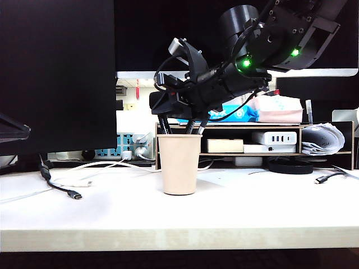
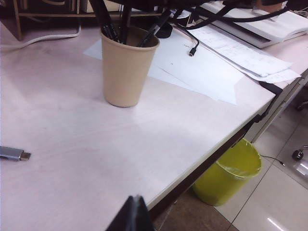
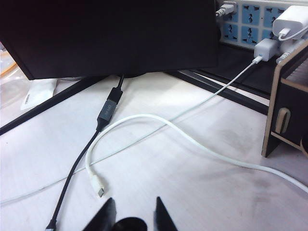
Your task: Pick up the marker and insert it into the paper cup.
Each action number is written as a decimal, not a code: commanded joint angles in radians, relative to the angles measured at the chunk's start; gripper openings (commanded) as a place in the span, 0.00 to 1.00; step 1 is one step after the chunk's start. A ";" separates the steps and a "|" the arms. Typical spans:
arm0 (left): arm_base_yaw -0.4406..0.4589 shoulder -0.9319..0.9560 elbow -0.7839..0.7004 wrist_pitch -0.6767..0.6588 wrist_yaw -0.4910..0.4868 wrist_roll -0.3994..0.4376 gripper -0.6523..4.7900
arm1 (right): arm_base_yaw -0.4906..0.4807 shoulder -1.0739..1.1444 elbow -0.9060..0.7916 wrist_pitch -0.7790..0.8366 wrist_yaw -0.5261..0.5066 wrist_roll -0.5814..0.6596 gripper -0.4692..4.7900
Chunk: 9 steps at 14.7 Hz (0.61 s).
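The paper cup (image 1: 179, 164) (image 2: 126, 67) is plain beige and stands upright mid-table. Three black pen shafts (image 1: 190, 125) (image 2: 124, 21) stick out of it. My right gripper (image 1: 168, 101) (image 3: 134, 202) hangs just above the cup's rim. Its fingers stand apart, so it is open. A round black end, the marker (image 3: 130, 224), sits between them against one finger, with a gap to the other. I cannot tell which shaft in the cup is this marker. My left gripper (image 2: 136, 199) is shut and empty over the table's near edge, well away from the cup.
A black cable (image 3: 103, 115) and a white cable (image 3: 192, 139) lie left of the cup below a monitor (image 1: 56, 73). A wooden shelf (image 1: 252, 140) stands behind. Papers (image 2: 202, 67) lie to the right, and a yellow bin (image 2: 231, 173) is on the floor.
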State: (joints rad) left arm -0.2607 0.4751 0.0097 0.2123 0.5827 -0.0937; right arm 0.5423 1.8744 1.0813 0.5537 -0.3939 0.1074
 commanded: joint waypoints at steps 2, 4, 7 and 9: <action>0.000 -0.001 0.001 0.006 0.005 0.008 0.11 | -0.001 -0.100 0.007 0.003 0.008 -0.003 0.30; 0.000 -0.001 0.001 0.006 0.004 0.008 0.11 | -0.006 -0.189 0.007 -0.023 0.052 -0.008 0.30; 0.000 -0.001 0.001 0.006 0.004 0.008 0.11 | -0.017 -0.303 0.007 -0.113 0.059 -0.031 0.29; 0.000 -0.001 0.001 0.006 0.005 0.008 0.11 | -0.016 -0.439 0.006 -0.322 0.148 -0.101 0.08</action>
State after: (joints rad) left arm -0.2607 0.4751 0.0097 0.2123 0.5827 -0.0933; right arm 0.5243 1.4818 1.0824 0.3183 -0.3069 0.0574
